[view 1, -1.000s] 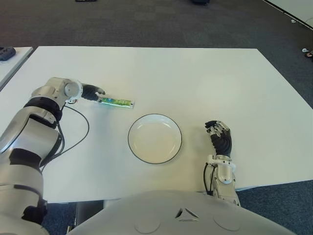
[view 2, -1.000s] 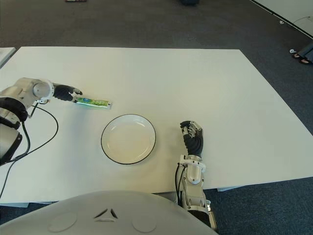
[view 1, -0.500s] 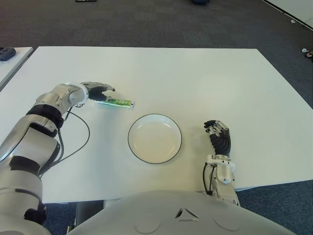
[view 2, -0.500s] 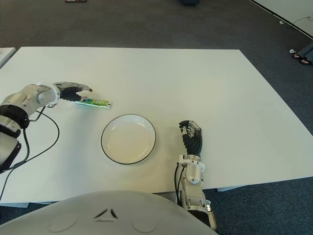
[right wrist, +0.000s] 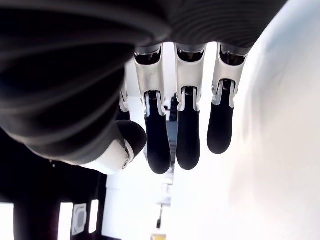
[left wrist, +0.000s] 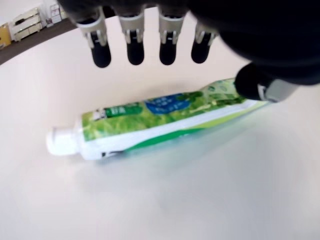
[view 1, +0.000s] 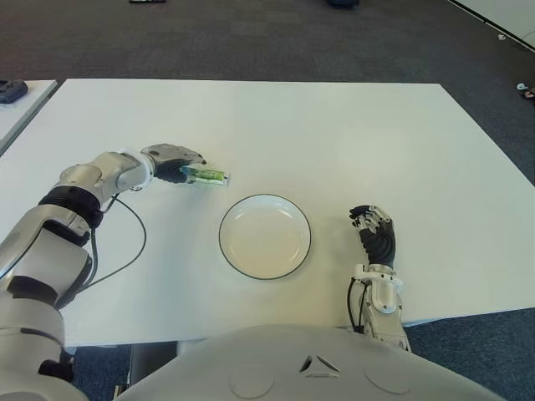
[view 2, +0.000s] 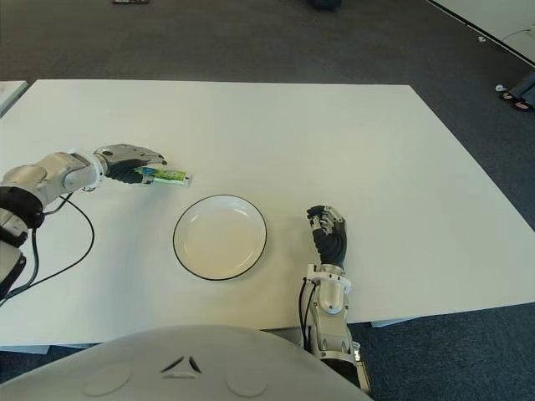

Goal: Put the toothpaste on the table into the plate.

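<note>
While the right robot hand (view 1: 374,227) sits idle near the front edge of the worktop (view 1: 376,134), just to the right of the plate (view 1: 265,236), fingers loosely hanging and holding nothing, all the action is over on the left. That plate is bare, white with a dark rim, waiting in the middle. Farther out and to the left, the left robot hand (view 1: 171,160) is poised right over the cap end of the toothpaste (view 1: 205,175). Look at the wrist view: four fingers (left wrist: 134,37) dangle above the green and white tube, the thumb seems to be just overlapping the crimped end, and nothing is gripped yet, so I'd call that hand open. The tube lies flat on the worktop, its long axis running roughly left to right, white cap (left wrist: 61,141) pointing toward the hand's side and away from the plate. So the left hand is by far the nearer one, and the tube stretches out from under its fingers toward the plate. Closing across the tube looks like the next job, then a short carry right and toward the robot.
</note>
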`<state>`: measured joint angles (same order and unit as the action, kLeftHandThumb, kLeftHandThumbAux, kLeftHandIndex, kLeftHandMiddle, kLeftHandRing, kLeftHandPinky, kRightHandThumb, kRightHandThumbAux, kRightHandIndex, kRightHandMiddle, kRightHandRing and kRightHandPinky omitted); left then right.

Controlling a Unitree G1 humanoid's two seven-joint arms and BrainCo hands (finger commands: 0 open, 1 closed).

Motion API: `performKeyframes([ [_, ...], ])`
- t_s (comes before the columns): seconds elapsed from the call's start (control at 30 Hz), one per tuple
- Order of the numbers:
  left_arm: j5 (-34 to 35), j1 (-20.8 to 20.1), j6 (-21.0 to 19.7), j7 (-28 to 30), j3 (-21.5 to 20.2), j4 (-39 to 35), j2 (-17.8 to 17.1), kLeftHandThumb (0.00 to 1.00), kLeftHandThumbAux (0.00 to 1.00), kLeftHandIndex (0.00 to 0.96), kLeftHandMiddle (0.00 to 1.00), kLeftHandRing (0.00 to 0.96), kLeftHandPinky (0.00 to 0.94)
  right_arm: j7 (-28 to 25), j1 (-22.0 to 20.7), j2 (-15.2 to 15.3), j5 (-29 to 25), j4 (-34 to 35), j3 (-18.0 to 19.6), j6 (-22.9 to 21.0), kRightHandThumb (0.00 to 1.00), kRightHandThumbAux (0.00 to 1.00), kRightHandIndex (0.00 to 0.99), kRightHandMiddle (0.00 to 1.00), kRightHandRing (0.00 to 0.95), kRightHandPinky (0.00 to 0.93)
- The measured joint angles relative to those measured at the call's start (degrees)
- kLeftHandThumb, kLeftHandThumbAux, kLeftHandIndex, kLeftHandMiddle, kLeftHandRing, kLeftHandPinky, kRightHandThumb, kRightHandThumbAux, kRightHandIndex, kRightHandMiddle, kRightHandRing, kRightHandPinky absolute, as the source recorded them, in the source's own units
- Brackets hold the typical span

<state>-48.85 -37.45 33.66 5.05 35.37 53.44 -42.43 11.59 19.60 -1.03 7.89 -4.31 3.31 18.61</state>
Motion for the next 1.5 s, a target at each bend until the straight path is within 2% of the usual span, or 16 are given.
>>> performKeyframes([
  [0.4,-2.8,0.6,1.0,-3.7,2.3,0.6,0.6,0.545,0.195,0.000,0.008,0.000,0.031,0.3,0.0,-0.2,0.1,0.0,-0.1,0.0,0.708,0.733,0.428,0.469,0.439,0.442],
  [0.97,-7.7,-0.8,-6.2,-16.5,10.1,10.3,7.5,0.484,0.215,0.000,0.000,0.000,0.012,-0.2,0.1,-0.1,-0.5,-0.4,0.4,1.4,0.710,0.733,0.428,0.470,0.443,0.445],
  [1.23,-7.8,-2.4,-8.4,-17.2,12.4,14.7,10.2,0.472,0.226,0.000,0.000,0.000,0.011,0.0,0.3,-0.1,-0.4,-0.4,0.6,1.5,0.711,0.734,0.428,0.469,0.442,0.443],
  [1.5,-6.9,-4.1,-10.6,-15.5,12.6,18.1,12.7,0.470,0.234,0.000,0.000,0.000,0.013,0.4,0.4,-0.1,-0.4,-0.4,0.8,1.5,0.710,0.733,0.428,0.464,0.435,0.431],
])
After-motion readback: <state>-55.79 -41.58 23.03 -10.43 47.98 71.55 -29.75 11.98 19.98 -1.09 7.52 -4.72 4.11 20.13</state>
